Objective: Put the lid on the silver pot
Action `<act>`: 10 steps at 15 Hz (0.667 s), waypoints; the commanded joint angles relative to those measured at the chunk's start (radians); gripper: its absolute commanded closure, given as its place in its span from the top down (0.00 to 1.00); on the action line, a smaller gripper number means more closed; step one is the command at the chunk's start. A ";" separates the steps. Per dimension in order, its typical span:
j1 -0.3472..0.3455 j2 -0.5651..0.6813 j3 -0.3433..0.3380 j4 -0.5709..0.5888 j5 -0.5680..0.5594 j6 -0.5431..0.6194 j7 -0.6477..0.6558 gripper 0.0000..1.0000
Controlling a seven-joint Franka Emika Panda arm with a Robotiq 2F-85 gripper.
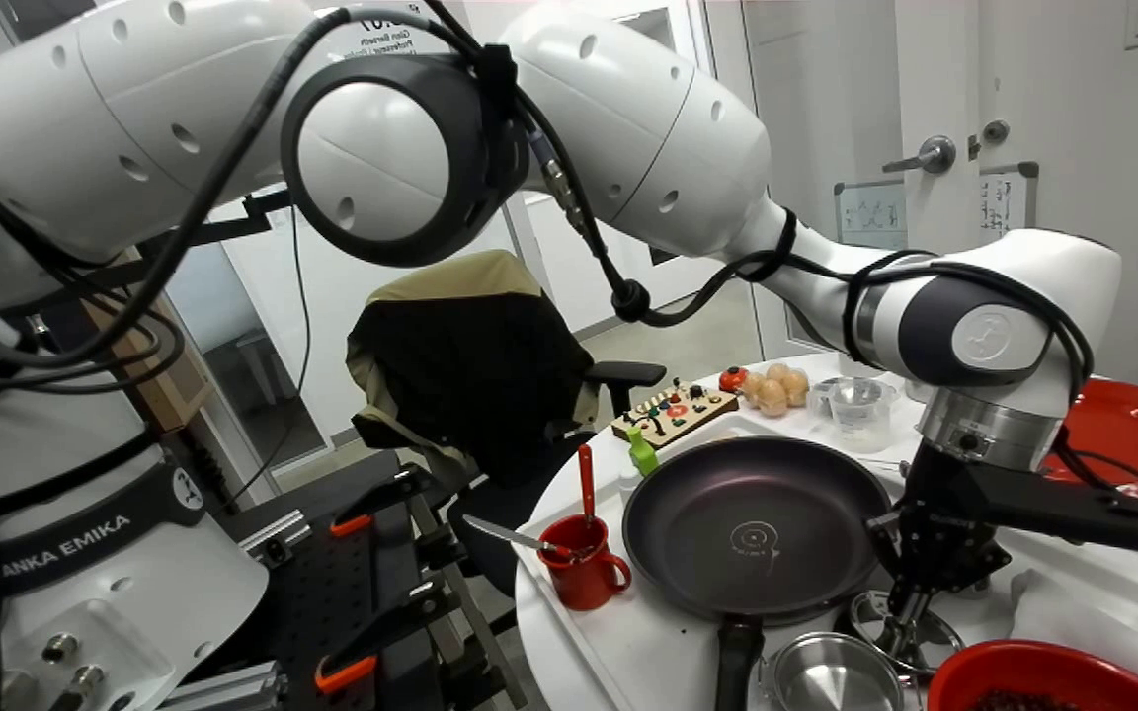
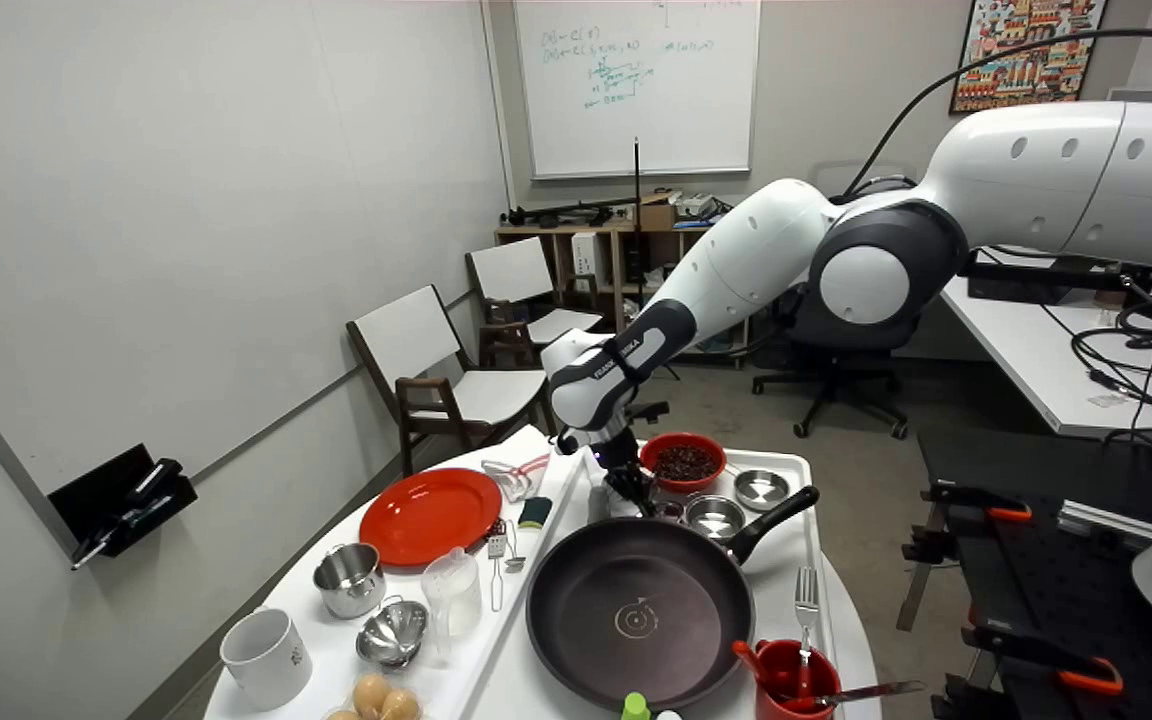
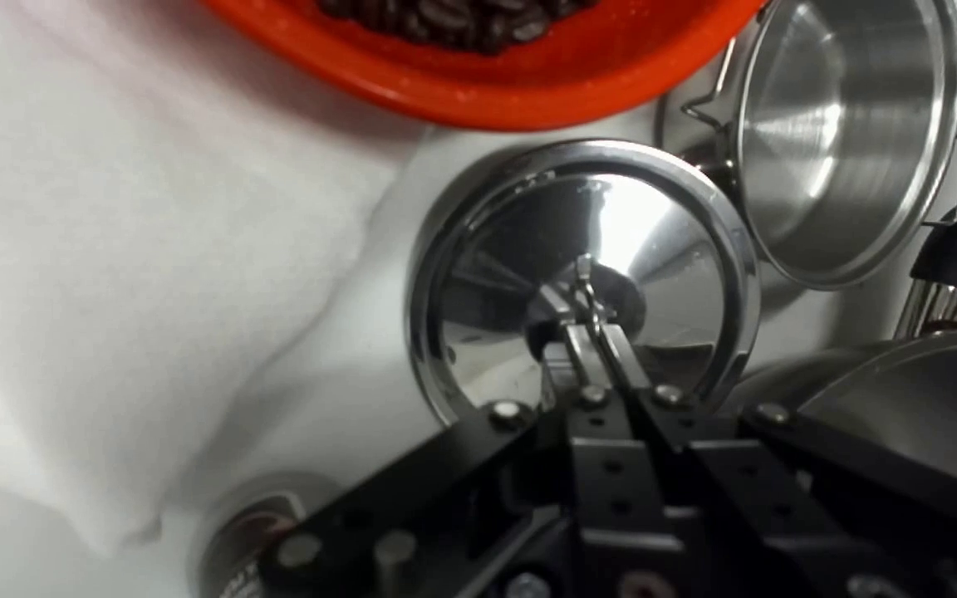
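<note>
End effector (image 3: 596, 329) pinching lid (image 3: 560, 237); lid edge just beside open silver pot (image 3: 848, 141)

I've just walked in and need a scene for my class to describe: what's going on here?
A robot arm has its gripper shut on the handle of the small metal lid. Whether the lid is lifted is hard to tell. A silver pot stands uncovered beside it, with a red bowl and a black frying pan close by.
</note>
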State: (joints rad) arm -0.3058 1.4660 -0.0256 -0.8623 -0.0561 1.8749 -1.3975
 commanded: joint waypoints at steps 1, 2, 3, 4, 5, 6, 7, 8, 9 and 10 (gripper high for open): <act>-0.001 0.000 0.003 0.013 -0.010 0.002 -0.004 0.00; 0.000 0.000 0.001 0.014 -0.013 0.003 -0.005 0.00; -0.001 0.000 0.003 0.017 -0.009 0.002 -0.002 0.00; -0.001 0.000 0.002 0.020 -0.010 0.006 -0.003 0.00; 0.000 0.000 0.002 0.026 -0.011 0.010 -0.003 0.00; -0.001 0.000 0.003 0.033 -0.009 0.008 -0.003 0.00; -0.001 0.000 0.004 0.042 -0.008 0.012 -0.002 0.00; 0.000 -0.001 0.003 0.050 -0.008 0.015 0.002 0.00; 0.000 -0.001 0.002 0.057 -0.009 0.019 0.000 0.00; 0.001 -0.001 0.002 0.066 -0.008 0.025 0.005 0.00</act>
State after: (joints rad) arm -0.3059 1.4650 -0.0256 -0.8280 -0.0561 1.8943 -1.3967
